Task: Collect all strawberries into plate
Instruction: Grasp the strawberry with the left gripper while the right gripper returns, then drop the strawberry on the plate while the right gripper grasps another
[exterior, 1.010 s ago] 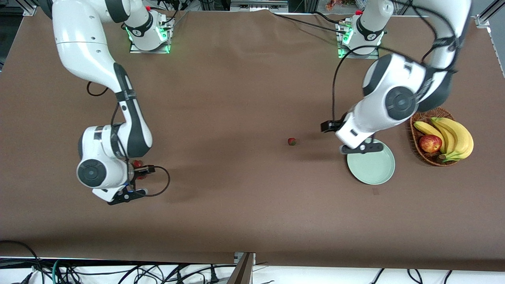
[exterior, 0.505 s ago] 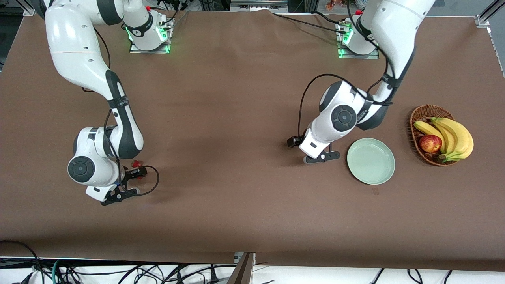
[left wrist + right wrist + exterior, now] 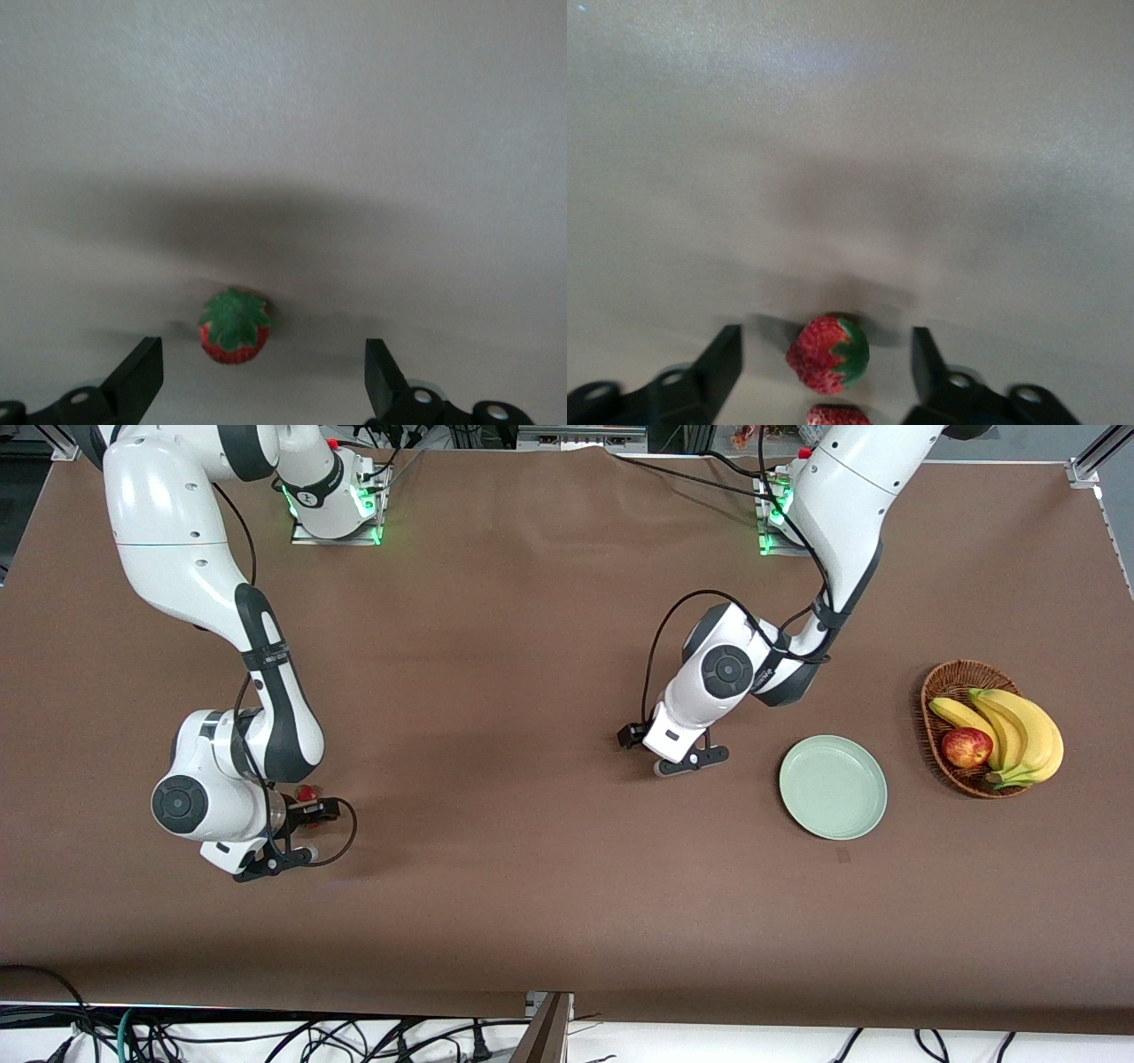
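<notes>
Scanning from frame left, our right pincer (image 3: 285, 841) hangs wide open over two strawberries (image 3: 829, 352). Mid-frame, our left pincer (image 3: 678, 751) has swung off the empty plate (image 3: 833, 786), gaping around the third strawberry (image 3: 234, 326); a grasp looks imminent.

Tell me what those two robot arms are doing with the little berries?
They are picking up strawberries to put on the green plate, which has none on it yet. The left claw is open over one strawberry on the table, near the plate. The right claw is open over a strawberry at the right arm's end of the table, with a second strawberry beside it. No berry is grabbed yet.
</notes>
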